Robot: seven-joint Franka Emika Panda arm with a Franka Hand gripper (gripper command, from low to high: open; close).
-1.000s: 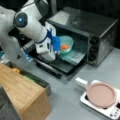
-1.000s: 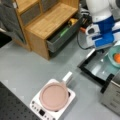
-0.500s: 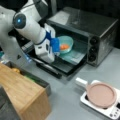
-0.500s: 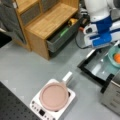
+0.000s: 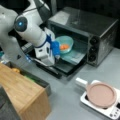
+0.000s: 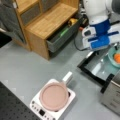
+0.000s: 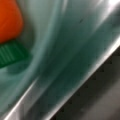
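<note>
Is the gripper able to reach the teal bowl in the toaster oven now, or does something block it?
Probably yes. The toaster oven door is folded down, and the gripper is already at the rim of the teal bowl, with nothing between them. The carrot lies inside the bowl.

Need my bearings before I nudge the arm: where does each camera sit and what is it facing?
Front view: looks down at the open toaster oven; arm and hand at the teal bowl.
Front view: high, looking down at the table top, with the wooden cabinet and the arm.
Wrist view: pressed close to the bowl; no hand shows.
Both front views share the pan.
</note>
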